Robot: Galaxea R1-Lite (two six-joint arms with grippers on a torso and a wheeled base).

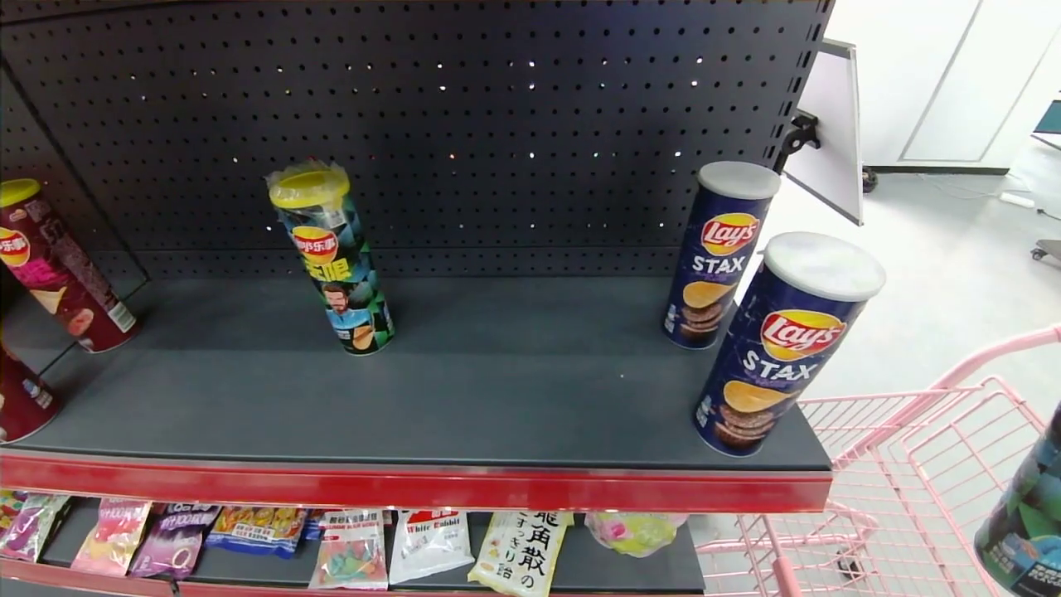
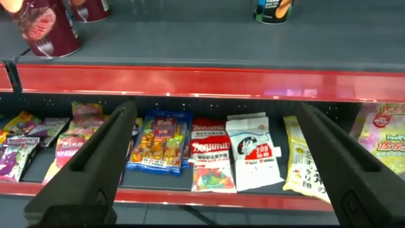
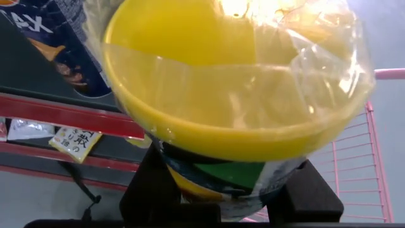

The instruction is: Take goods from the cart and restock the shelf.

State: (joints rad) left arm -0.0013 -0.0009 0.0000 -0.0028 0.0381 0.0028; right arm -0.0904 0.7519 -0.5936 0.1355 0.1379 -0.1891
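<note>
My right gripper (image 3: 231, 199) is shut on a green-and-teal chip can with a yellow lid (image 3: 234, 82), its black fingers (image 3: 149, 190) clamped on both sides of the body. In the head view this held can (image 1: 1026, 514) is at the lower right edge, over the pink cart (image 1: 912, 448). A matching can (image 1: 331, 257) stands at the back of the dark shelf (image 1: 497, 390). Two blue cans (image 1: 719, 253) (image 1: 783, 348) stand at the shelf's right end. My left gripper (image 2: 221, 171) is open and holds nothing, facing the lower shelf below the red rail (image 2: 190, 82).
Two maroon cans (image 1: 58, 265) (image 1: 21, 398) stand at the shelf's left end. Several snack bags (image 1: 348, 547) lie on the lower shelf. The black pegboard (image 1: 497, 124) backs the shelf. Bare shelf room lies between the green can and the blue cans.
</note>
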